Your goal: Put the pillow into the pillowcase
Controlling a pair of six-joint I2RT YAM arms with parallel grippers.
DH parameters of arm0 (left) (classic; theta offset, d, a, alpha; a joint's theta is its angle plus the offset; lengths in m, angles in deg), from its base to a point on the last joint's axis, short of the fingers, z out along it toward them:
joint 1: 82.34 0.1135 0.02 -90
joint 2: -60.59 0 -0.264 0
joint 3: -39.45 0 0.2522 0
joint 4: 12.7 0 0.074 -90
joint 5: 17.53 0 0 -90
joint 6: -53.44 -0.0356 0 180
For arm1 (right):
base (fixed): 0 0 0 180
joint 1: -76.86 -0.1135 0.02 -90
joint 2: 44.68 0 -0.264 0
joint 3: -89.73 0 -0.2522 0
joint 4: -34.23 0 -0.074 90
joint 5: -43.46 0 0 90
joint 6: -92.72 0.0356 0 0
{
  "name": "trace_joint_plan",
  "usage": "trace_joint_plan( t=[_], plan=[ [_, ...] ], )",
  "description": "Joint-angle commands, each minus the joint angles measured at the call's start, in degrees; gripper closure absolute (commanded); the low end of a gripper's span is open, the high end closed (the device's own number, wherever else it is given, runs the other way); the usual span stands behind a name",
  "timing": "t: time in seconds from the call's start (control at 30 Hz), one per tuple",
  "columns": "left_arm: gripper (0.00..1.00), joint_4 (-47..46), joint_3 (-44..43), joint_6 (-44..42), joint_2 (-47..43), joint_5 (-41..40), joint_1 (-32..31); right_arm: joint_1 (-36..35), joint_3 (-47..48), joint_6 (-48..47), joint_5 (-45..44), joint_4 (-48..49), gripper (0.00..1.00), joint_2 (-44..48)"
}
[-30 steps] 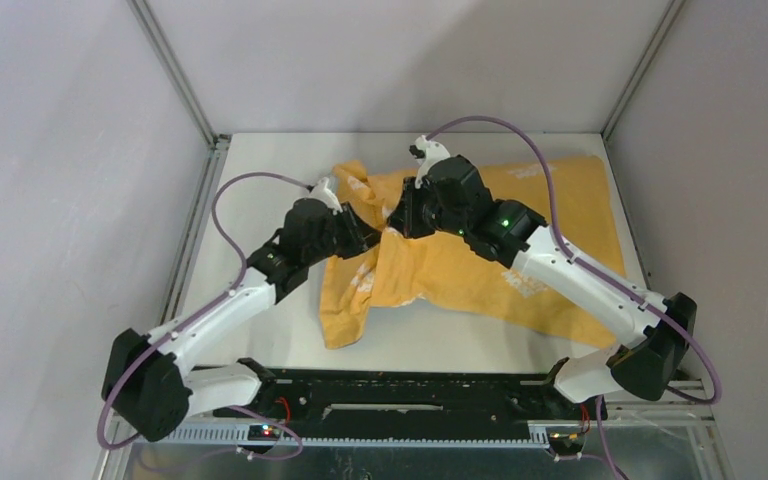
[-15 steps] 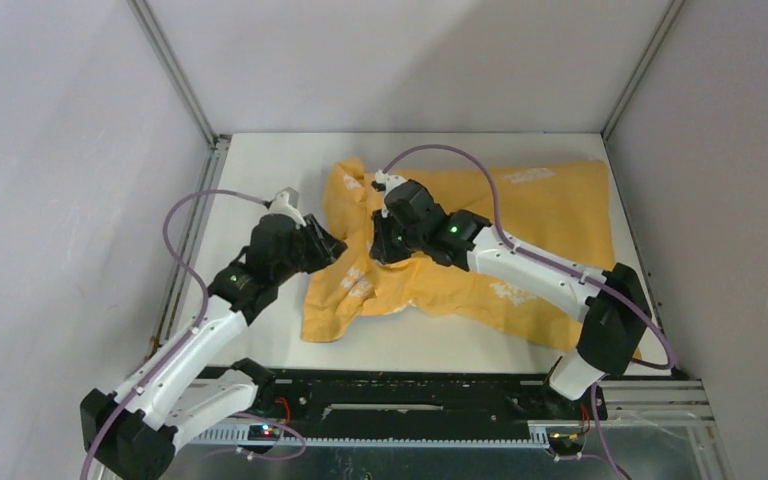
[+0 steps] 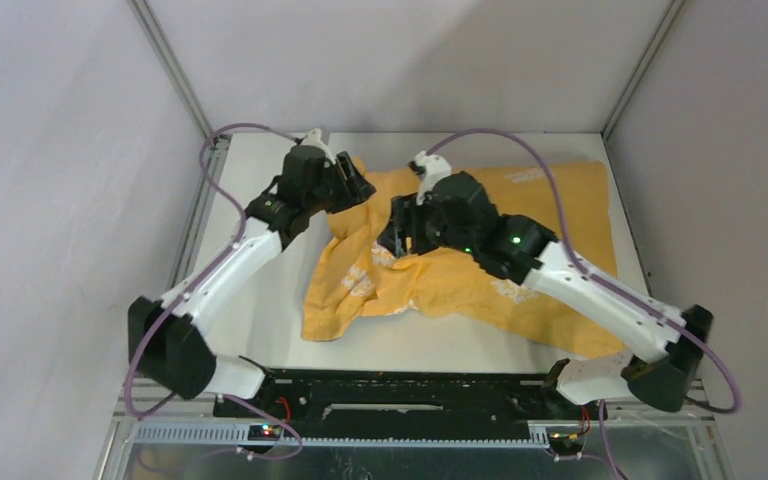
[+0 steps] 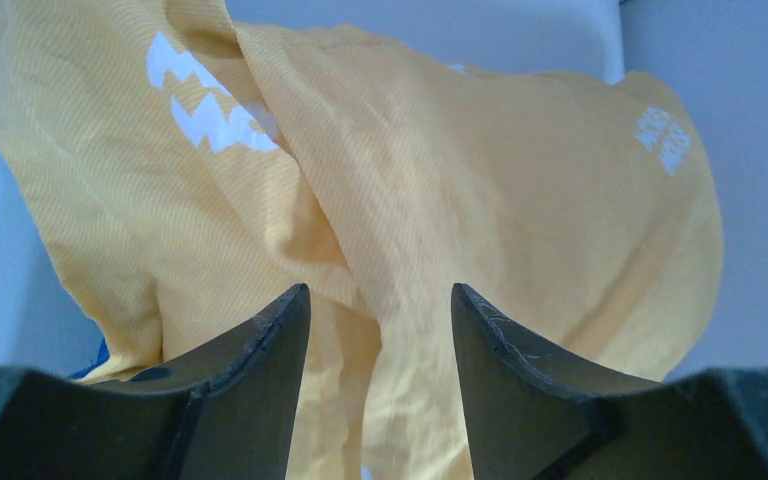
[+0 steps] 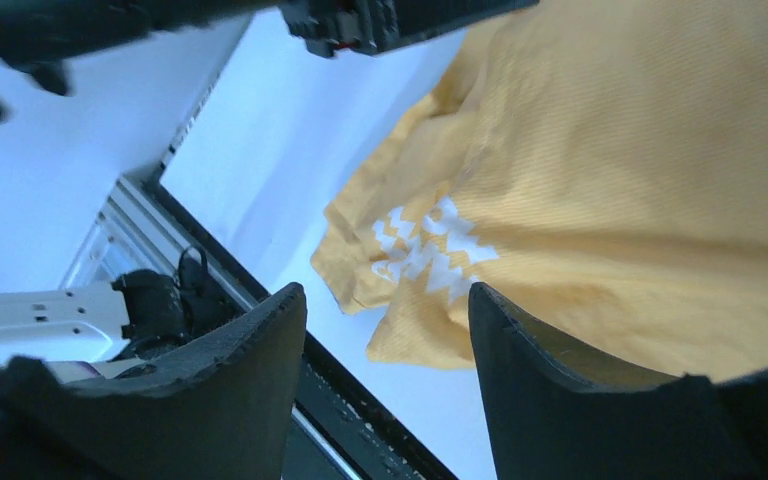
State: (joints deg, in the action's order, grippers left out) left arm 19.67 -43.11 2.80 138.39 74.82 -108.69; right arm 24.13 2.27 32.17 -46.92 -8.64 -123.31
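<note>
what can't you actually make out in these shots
- Pillow: no white cushion shows in any view. If it is inside, the pillowcase covers it.
- Where the pillowcase opens: in the top view, lost in the crumpled left end under the left gripper and right gripper.
- Full shape of the jagged white print: partly folded over in the left wrist view, too small to make out from above.
- Near right corner of the pillowcase: top view, behind the right arm.

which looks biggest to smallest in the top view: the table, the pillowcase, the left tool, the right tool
1. table
2. pillowcase
3. left tool and right tool: they look much alike, and height above the table may differ, so I won't rank them.
</note>
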Motion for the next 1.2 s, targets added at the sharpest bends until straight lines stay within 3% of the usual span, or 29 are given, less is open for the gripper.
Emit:
trace_joint_plan(
  t=[0.0, 0.2, 0.3, 0.4, 0.5, 0.53, 0.7, 0.9, 1.17],
  plan=[
    [0.42, 2.6, -7.5, -3.0, 5.1, -1.3, -1.1, 2.4, -1.6, -1.3, -4.0, -2.1, 0.37, 5.5],
    [0.4, 1.9, -10.2, -2.3, 10.9, -2.2, -1.7, 6.7, -5.3, -1.9, -5.4, -3.5, 0.36, 9.8],
    [0.46, 2.3, -12.3, -1.9, 14.4, -1.9, -1.7, 7.8, -7.2, -1.8, -5.0, -3.6, 0.36, 11.3],
    [0.65, 2.4, -14.0, -1.6, 17.3, -2.2, -1.7, 8.9, -8.5, -1.5, -4.9, -3.9, 0.36, 12.9],
    [0.97, 3.8, -17.4, -2.5, 19.0, -6.3, -1.0, 9.8, -9.4, -1.5, -4.8, -4.1, 0.36, 14.5],
    [1.0, 3.7, -18.3, -2.6, 19.0, -7.0, -0.5, 10.0, -9.5, -1.6, -4.8, -4.3, 0.36, 14.9],
    [1.0, 1.9, -24.5, -4.5, 18.6, -11.4, 2.6, 10.6, -11.3, -1.7, -5.9, -4.4, 0.36, 15.4],
    [1.0, 0.6, -30.5, -7.9, 23.2, -11.1, 5.2, 14.1, -18.6, -1.1, -3.5, 0.0, 0.36, 11.5],
    [1.0, -5.4, -22.7, -7.8, 28.2, -9.3, 8.3, 14.3, -20.3, -0.8, -1.1, 2.6, 0.34, 8.8]
  ],
)
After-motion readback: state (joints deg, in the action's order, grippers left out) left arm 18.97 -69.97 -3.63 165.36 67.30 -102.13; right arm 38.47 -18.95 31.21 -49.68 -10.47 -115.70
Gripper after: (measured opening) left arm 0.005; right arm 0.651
